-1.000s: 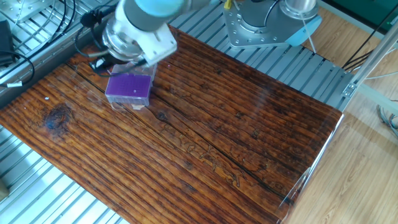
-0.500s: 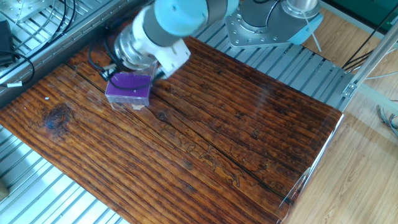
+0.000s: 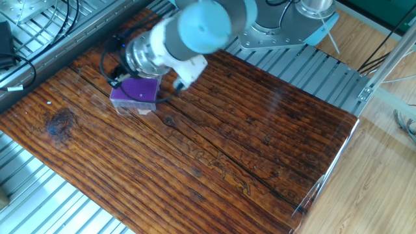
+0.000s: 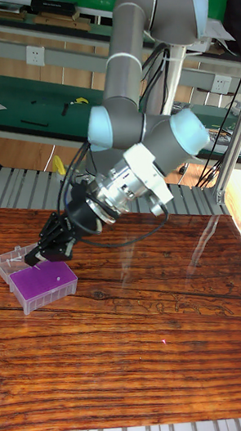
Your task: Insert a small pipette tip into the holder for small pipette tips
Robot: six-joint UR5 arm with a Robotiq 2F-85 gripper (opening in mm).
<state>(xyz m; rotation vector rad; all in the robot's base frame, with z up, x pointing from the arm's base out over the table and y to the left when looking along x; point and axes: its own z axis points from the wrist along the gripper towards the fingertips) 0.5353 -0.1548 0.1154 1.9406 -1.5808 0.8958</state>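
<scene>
The holder for small pipette tips (image 4: 44, 284) sits near the far left corner of the wooden table (image 3: 247, 149), a clear box with a purple top. In the tall view a clear lid (image 4: 11, 259) lies open on its far left side, and one small pale dot shows on the purple plate; whether that is a seated tip or a glint cannot be told.

The gripper (image 4: 41, 251) hangs tilted at the back edge of the box, its dark fingers (image 4: 51, 240) pointing down and left toward the plate. In the fixed view the arm's wrist (image 3: 153, 55) covers most of the fingers. How far apart the fingers stand cannot be made out, and no pipette tip can be seen between them; it would be too small and clear to show here.

The risks follow from how close and how slanted the tool is. If a tip is held, a slanted approach could make it miss its hole, catch on the plate and bend or pop loose. The box looks light and stands free on the smooth wood, so a sideways nudge from the fingers could slide it or tip it. The open lid just beside the fingers could also be snagged. The black cable (image 4: 131, 235) looping below the wrist hangs fairly low over the table.
</scene>
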